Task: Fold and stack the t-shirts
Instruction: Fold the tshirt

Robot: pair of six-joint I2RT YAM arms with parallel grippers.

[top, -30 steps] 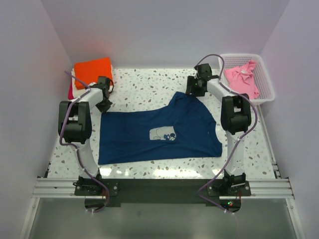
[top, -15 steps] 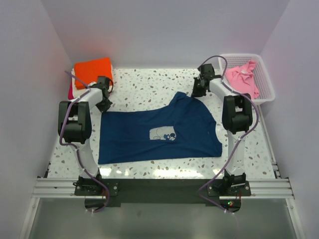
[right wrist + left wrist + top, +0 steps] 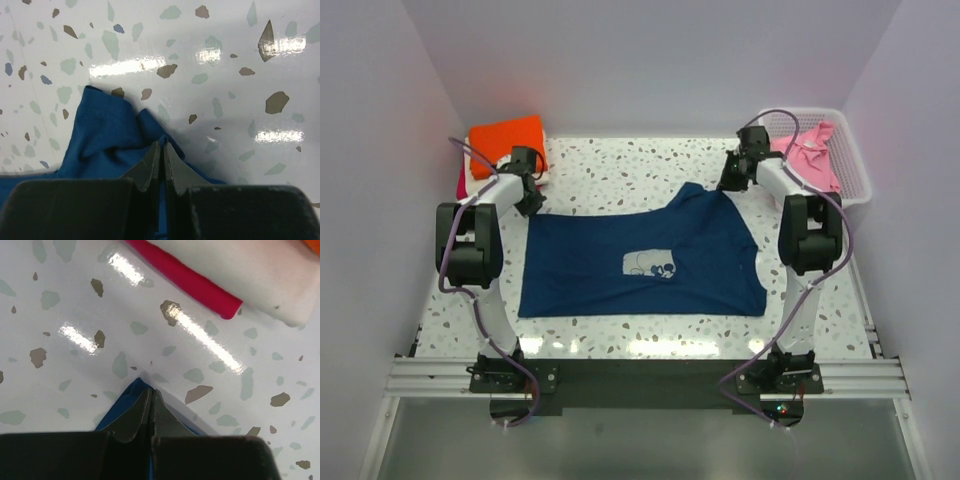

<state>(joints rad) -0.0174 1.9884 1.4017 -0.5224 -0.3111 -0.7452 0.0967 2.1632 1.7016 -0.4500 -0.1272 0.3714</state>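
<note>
Far left, the folded stack [image 3: 506, 141] sits in the back corner. Just beside it, the left gripper [image 3: 151, 393] is pinched shut on a thin corner of the navy t-shirt [image 3: 640, 262], which lies spread across the middle. The right gripper [image 3: 162, 148] is clamped on a bunched fold at its far right corner. With so little cloth in the left pinch, I'd say a pull could slip it free and skew the shirt.

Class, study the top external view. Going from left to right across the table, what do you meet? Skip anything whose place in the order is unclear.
Left hand → chest graphic of the navy t-shirt → right hand → pink t-shirt → right rim of the white basket.
</note>
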